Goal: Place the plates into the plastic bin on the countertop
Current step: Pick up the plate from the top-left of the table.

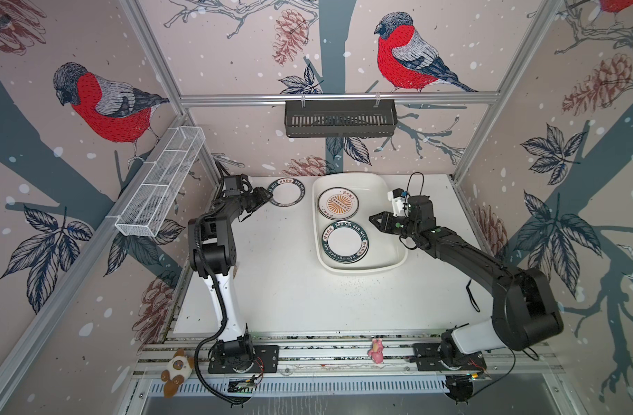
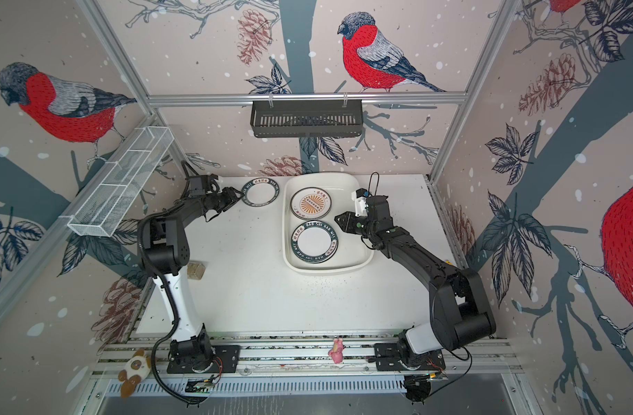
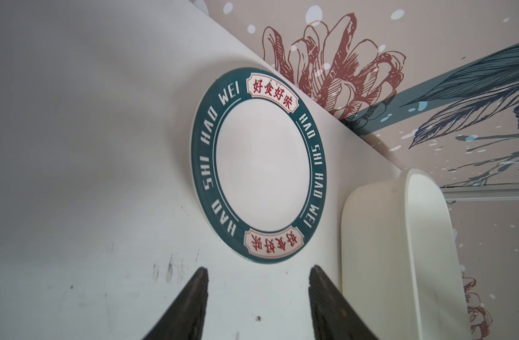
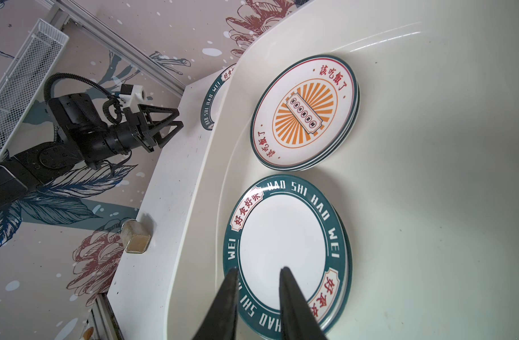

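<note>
One green-rimmed plate (image 1: 285,193) (image 2: 260,193) (image 3: 258,164) lies flat on the countertop (image 1: 271,287) near the back wall, just left of the plastic bin (image 1: 383,230) (image 2: 354,233) (image 3: 399,250) (image 4: 429,176). My left gripper (image 1: 268,197) (image 3: 258,269) (image 4: 175,120) sits at that plate's left edge, open, with only bare counter between its fingers. Inside the bin lie a stack topped by a cream sunburst plate (image 1: 338,203) (image 4: 305,113) and a stack of green-rimmed plates (image 1: 345,242) (image 4: 284,256). My right gripper (image 1: 371,218) (image 4: 259,269) hovers over the bin beside the green stack, narrowly open and holding nothing.
A black slatted shelf (image 1: 340,122) hangs on the back wall. A white wire basket (image 1: 160,183) runs along the left wall above the left arm. A small beige block (image 2: 195,270) (image 4: 136,240) stands at the counter's left edge. Two small toys (image 1: 176,370) (image 1: 376,350) sit on the front rail.
</note>
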Controlling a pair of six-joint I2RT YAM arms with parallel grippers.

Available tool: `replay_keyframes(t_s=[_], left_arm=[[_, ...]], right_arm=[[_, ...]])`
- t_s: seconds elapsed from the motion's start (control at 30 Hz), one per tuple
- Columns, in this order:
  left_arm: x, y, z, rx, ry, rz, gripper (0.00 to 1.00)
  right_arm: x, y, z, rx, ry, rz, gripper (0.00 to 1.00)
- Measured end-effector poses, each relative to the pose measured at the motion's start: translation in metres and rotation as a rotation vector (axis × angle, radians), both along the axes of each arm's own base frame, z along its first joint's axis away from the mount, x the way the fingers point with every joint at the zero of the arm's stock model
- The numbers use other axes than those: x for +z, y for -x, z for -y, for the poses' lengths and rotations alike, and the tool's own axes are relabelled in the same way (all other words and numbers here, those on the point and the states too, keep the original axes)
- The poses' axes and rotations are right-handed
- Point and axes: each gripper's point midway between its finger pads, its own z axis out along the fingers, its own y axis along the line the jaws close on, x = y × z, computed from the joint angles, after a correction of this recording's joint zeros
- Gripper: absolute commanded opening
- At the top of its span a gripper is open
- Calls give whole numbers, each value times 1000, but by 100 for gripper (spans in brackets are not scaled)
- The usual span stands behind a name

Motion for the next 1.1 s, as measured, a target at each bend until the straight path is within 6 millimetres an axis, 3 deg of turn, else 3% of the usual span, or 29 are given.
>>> replay_keyframes(t_s=[0.47, 0.67, 0.87, 1.1], left_arm=[[-30, -19, -4, -5, -14, -22, 54], [-34, -31, -5, -7, -10, -13, 48], [-52, -33, -4, 3, 13, -55, 45], [-53, -36, -2, 3, 40, -57, 45]], right_arm=[[-5, -12, -3, -18, -15, -10, 26], [-6, -16, -4, -19, -17, -11, 27], [-9, -18, -4, -21, -15, -18, 26], [-11, -21, -5, -23, -16, -16, 26]])
